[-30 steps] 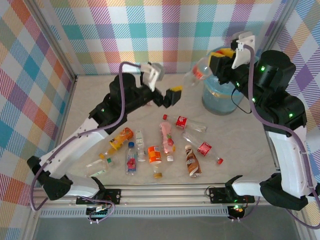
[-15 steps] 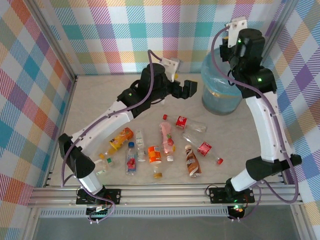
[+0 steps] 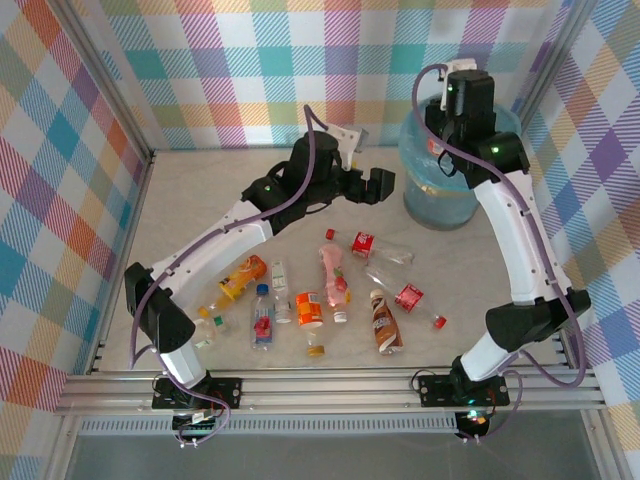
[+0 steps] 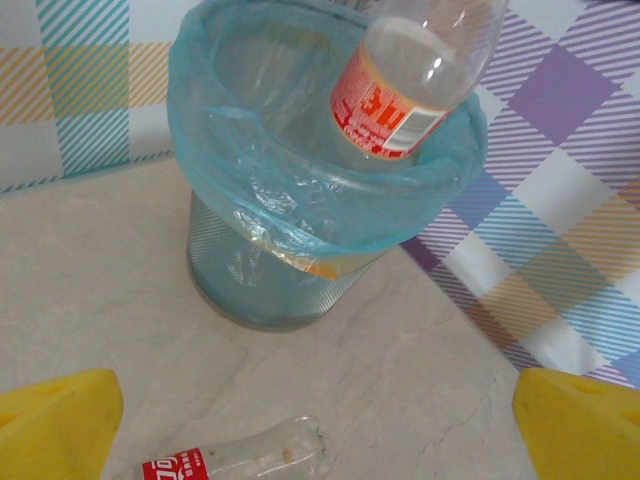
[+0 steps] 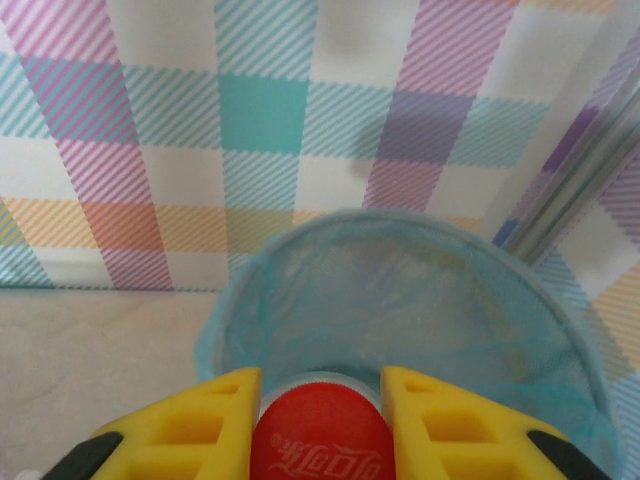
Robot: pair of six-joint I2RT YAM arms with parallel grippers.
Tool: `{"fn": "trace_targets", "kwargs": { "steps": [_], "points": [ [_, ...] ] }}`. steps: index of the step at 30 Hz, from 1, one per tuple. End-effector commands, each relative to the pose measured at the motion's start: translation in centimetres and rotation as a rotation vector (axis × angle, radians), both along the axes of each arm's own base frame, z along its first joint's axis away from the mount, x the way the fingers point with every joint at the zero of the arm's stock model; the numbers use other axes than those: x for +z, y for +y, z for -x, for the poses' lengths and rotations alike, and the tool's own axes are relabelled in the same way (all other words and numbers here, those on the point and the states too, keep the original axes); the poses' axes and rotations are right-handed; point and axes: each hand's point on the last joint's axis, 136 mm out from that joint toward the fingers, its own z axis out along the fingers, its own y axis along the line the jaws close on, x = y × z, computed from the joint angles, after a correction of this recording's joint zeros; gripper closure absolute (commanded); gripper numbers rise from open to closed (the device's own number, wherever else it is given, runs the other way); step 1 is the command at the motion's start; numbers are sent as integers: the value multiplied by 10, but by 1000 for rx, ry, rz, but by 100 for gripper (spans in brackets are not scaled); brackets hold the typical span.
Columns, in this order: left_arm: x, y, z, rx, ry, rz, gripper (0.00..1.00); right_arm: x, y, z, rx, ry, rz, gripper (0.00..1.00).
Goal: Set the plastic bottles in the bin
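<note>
I see a pale marbled desk (image 3: 200, 200) boxed in by pastel checked walls (image 3: 250, 70). One bin (image 3: 440, 205) stands far right. About ten bottles (image 3: 333, 268) lie nearer me. My right fingers (image 5: 190, 420) clench an eleventh bottle (image 4: 400, 90) over the bin's mouth; my left fingers (image 4: 60, 425) are spread, empty.

white-and-black arms (image 3: 215, 245) with purple cables (image 3: 416, 95), green lights (image 3: 268, 186) and yellow claw fingers (image 5: 200, 420).

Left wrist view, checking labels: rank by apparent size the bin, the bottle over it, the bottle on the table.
1. bin
2. bottle over the bin
3. bottle on the table
Bottles cropped: their order is unsure.
</note>
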Motion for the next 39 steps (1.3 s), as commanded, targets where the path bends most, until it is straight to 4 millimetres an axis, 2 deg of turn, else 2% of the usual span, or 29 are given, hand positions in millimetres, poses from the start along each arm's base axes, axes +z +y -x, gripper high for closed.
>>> {"fn": "trace_targets", "kwargs": {
  "steps": [1,12,15,19,21,25,36,39],
  "points": [
    [-1,-5,3,-10,13,-3,0,-18,-4,5,-40,29,-72,100],
    [-13,-6,0,-4,28,-30,0,-70,-11,-13,-69,131,-161,100],
    [-19,-6,-1,-2,37,-44,0,-82,-14,-17,-73,153,-188,97],
    [-23,-4,-3,4,38,-63,0,-90,-16,-20,-78,178,-207,86],
    [-24,-3,-4,13,39,-71,0,-89,-16,-19,-75,178,-213,76],
    [-23,4,-5,29,47,-86,0,-76,-15,-13,-64,168,-227,66],
    [-16,46,-5,94,48,-154,0,-27,-12,18,-13,127,-277,50],
    [-15,60,0,108,52,-175,0,-14,-11,31,3,129,-300,50]
  ]
}}
